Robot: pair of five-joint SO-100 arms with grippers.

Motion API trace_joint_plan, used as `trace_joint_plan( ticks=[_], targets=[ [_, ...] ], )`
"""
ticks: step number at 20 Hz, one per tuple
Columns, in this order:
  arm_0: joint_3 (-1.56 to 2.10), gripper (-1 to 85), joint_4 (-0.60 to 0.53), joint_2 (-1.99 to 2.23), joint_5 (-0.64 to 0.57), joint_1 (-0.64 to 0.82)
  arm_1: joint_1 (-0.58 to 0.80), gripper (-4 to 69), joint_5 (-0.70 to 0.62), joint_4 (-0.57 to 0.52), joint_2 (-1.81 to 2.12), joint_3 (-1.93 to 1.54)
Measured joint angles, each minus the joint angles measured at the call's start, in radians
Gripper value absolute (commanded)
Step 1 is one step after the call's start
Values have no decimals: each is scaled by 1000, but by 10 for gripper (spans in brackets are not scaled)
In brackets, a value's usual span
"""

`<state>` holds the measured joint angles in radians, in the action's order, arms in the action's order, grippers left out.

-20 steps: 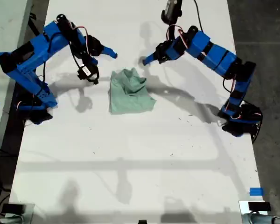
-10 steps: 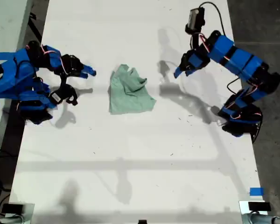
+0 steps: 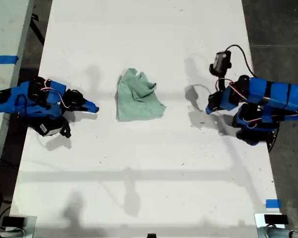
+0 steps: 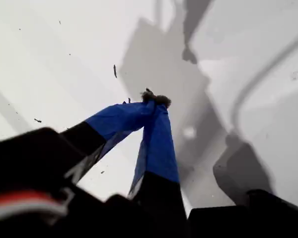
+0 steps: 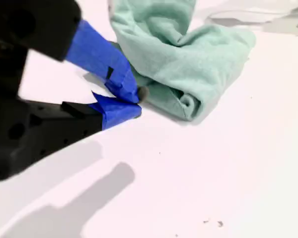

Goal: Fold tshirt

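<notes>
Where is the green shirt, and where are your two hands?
the tshirt (image 3: 139, 99), exterior view, middle of the bunched cloth.
my first hand (image 4: 155, 100), first wrist view, between its blue fingertips.
my second hand (image 5: 137, 102), second wrist view, between its blue fingertips.

No readable text, labels, brands or numbers anywhere.

A pale mint-green tshirt (image 3: 138, 96) of soft, matt, wrinkled cloth lies bunched on a smooth white table (image 3: 149, 163) with a faint sheen, flecked with small dark specks. Either side of the tshirt, my first gripper (image 4: 154, 101) and my second gripper (image 5: 135, 101) show fingers wrapped in matt blue tape over black plastic bodies. Bits of dark fuzz cling to my first gripper's tips. Strips of blue tape (image 3: 272, 203) mark the table edge, well apart from the tshirt.
</notes>
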<state>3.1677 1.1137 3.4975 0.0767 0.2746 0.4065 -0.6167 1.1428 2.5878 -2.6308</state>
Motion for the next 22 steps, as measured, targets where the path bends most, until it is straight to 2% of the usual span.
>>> trace_joint_plan(
  ticks=[2, 5, 7, 10, 12, 17, 20, 22],
  targets=[
    [11, 39, 0, 2, 3, -3, -49, -12, -18, -91, -63, 38],
    [11, 50, 0, 2, 6, -5, -92, -12, -110, -144, -477, 413],
    [11, 83, 0, 2, 8, -5, -133, -13, -173, -144, -816, 764],
    [11, 102, 0, 2, 9, -29, -199, -14, -242, -41, -1289, 1338],
    [11, 109, 0, 2, 9, -34, -229, -14, -259, -20, -1445, 1566],
    [11, 110, 0, 2, 9, -43, -192, -14, -313, -31, -1465, 1601],
    [11, 110, 0, 2, 9, -43, -83, -14, -368, -120, -1517, 1601],
    [11, 110, 0, 2, 9, -43, 32, -14, -408, -229, -1572, 1624]
  ],
)
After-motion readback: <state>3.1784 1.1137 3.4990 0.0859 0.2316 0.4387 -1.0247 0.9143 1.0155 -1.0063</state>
